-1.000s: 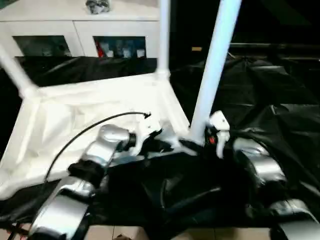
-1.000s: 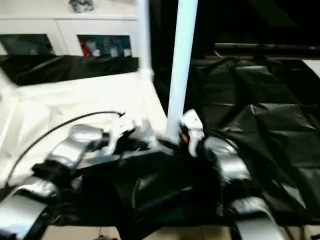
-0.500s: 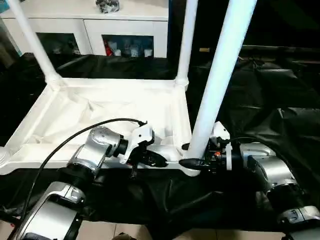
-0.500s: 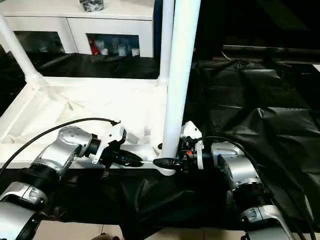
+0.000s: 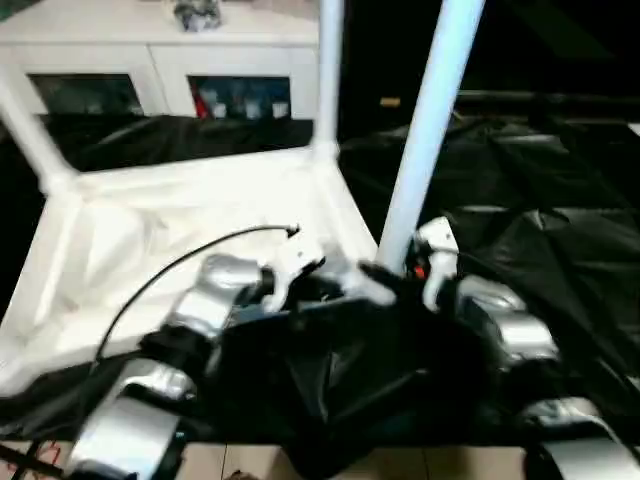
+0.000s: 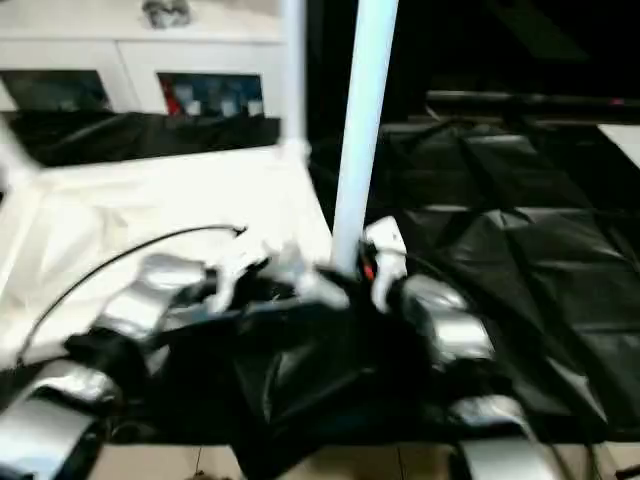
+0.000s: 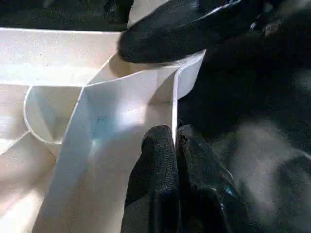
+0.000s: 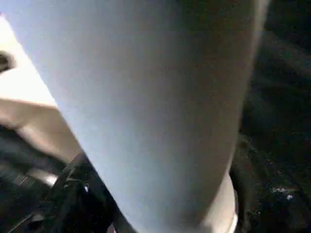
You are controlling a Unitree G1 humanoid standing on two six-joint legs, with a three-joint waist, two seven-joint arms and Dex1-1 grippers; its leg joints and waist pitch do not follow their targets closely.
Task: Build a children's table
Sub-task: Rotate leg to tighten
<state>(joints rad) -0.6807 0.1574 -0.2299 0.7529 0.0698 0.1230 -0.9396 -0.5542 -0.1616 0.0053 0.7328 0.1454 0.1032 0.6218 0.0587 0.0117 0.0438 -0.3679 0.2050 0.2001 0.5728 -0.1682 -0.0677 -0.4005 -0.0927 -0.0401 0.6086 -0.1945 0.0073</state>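
**Seating the leg at the near right corner**

The table top (image 5: 190, 230) lies underside up on the black sheet (image 5: 560, 240), with three legs standing in its corner sockets. My left gripper (image 7: 172, 145) has its fingers pressed together on the rim wall by the near right corner. My right gripper (image 5: 385, 275) is at the foot of the near leg (image 5: 430, 120); its fingers stand partly open. Next, I judge, that leg needs pressing fully home while I steady the rim.
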